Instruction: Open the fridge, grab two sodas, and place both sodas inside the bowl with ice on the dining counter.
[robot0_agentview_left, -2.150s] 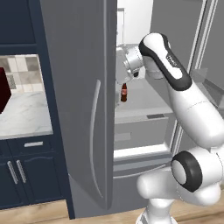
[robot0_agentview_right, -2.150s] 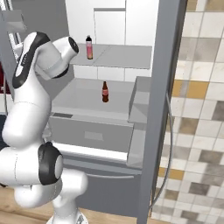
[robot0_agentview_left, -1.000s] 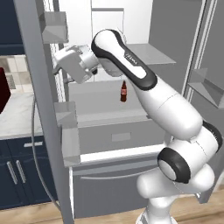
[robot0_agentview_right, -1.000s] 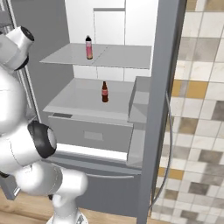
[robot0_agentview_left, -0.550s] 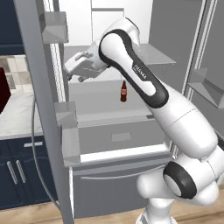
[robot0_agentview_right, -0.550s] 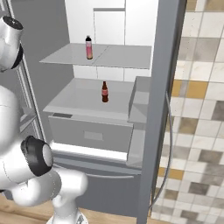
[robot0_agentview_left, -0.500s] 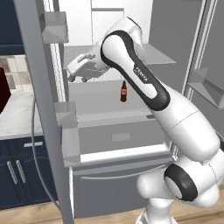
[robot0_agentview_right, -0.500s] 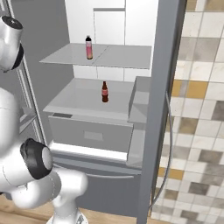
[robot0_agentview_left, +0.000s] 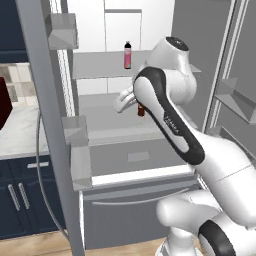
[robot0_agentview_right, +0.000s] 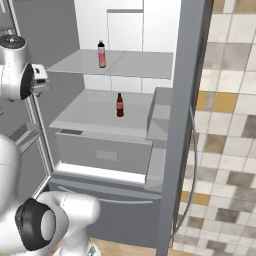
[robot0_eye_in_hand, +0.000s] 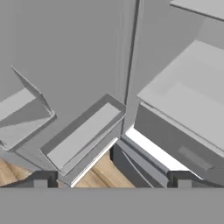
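Now the fridge (robot0_agentview_right: 175, 125) stands with both doors swung wide, its white inside and grey shelves bare to the room; the pink soda (robot0_agentview_right: 101, 54) sits upright on the upper shelf, the brown soda (robot0_agentview_right: 119, 105) upright on the shelf below, well apart; the gripper (robot0_eye_in_hand: 111, 179) hangs in front of the shelves, fingers spread wide, holding nothing.
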